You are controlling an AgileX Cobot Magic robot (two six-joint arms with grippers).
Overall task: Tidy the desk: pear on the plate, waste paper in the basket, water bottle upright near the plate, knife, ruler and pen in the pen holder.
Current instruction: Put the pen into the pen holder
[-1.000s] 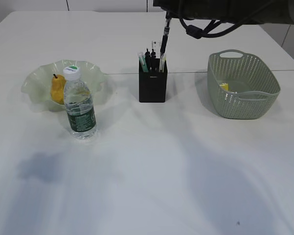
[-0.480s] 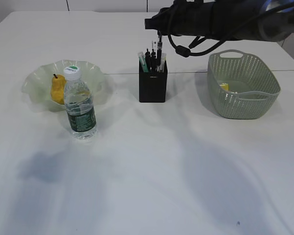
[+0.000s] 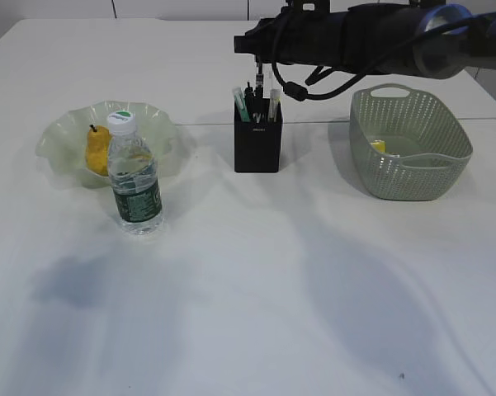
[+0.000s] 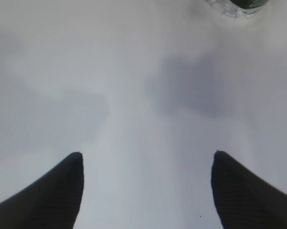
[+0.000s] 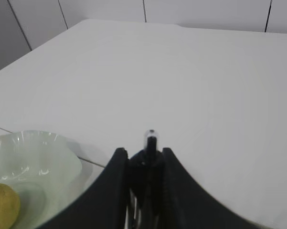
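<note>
White table (image 3: pixel 248 297) fills the room, and the black pen holder (image 3: pixel 257 142) stands in the middle near the back edge. A pale green plate (image 3: pixel 62 136) sits far to the left of the holder, with the yellow pear (image 3: pixel 97 151) on it. A water bottle (image 3: pixel 134 177) stands upright to the left of the holder, just in front of the plate. A green basket (image 3: pixel 413 157) sits to the right of the holder, with something yellow inside it.

The right gripper (image 5: pixel 145 157) is right above the holder. Its jaws are pinched on a thin dark pen (image 5: pixel 151 139). The pen is light, stiff and smooth, so I think it could slip or tip. Holding it near the top and keeping it straight up looks best, and letting go only when the tip is down among the other things.

The left gripper (image 4: pixel 145 160) has its jaws wide apart and holds nothing. It hangs over bare table in front of the bottle.

A moment ago the pen's tip was just at the mouth of the holder. Now the arm is lower and the pen reaches down into it.
</note>
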